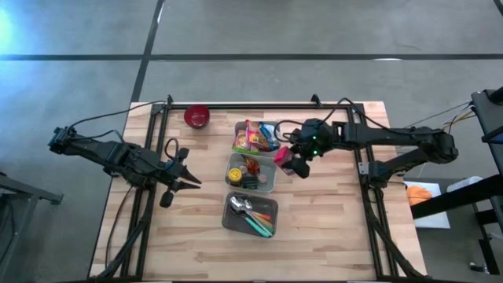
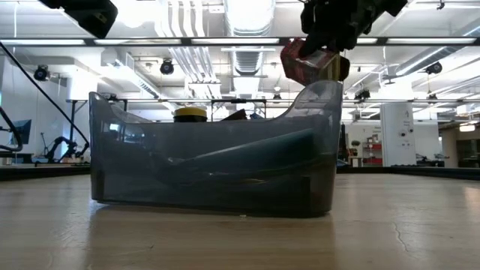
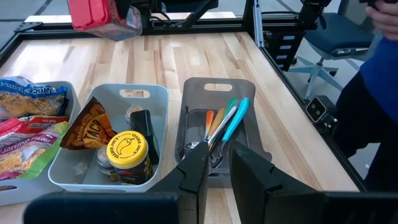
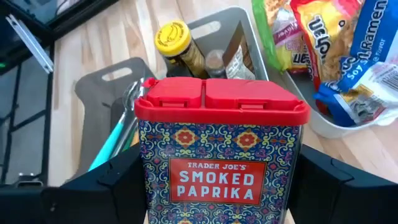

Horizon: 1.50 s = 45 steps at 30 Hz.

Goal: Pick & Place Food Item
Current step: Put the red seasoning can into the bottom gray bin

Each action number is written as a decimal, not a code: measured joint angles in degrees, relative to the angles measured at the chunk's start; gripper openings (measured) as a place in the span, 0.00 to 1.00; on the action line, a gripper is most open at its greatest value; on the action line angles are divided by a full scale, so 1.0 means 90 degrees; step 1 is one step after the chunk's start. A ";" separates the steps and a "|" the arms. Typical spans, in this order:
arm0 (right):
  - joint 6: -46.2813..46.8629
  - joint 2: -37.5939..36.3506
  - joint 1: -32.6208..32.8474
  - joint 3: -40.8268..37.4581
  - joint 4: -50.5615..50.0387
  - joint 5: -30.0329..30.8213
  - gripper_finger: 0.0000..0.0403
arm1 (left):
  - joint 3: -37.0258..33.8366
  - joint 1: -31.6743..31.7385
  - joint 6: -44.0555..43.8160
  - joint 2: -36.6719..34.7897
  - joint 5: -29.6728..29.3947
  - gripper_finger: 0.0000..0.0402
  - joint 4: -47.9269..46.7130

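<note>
The right gripper (image 1: 292,163) pinches the smoked paprika tin (image 4: 221,146), lifted beside the middle bin (image 1: 268,185); placing remains; the left gripper (image 1: 185,174) waits, fingers nearly together.

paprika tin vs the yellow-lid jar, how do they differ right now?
The paprika tin has a red flip lid and a patterned blue body; the yellow-lid jar is dark with a round yellow cap. The tin is held in the air by the right gripper; the jar stands in the middle bin beside a snack bag. Only the jar stands upright.
</note>
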 joint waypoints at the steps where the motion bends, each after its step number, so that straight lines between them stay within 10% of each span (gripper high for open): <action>1: -0.0011 0.0000 0.0011 0.0000 -0.0004 0.0020 0.69 | 0.0000 -0.0002 0.0000 0.0000 0.0000 0.17 0.0000; 16: -0.0280 0.0017 0.0366 -0.0005 0.1133 -0.0435 0.83 | 0.0000 -0.0002 0.0002 0.0000 0.0000 0.17 0.0000; 22: -0.0284 0.0017 0.0362 -0.0005 0.1159 -0.0328 0.68 | 0.0000 -0.0001 0.0002 0.0000 0.0000 0.17 0.0000; 37: -0.0262 0.0017 0.0377 -0.0005 0.1366 -0.0547 0.68 | 0.0000 0.0015 0.1699 0.0002 -0.0461 0.17 0.0041; 45: -0.0264 0.0017 0.0377 -0.0005 0.1492 -0.0591 0.68 | -0.0005 0.0015 0.1405 0.0092 -0.0768 0.17 0.1891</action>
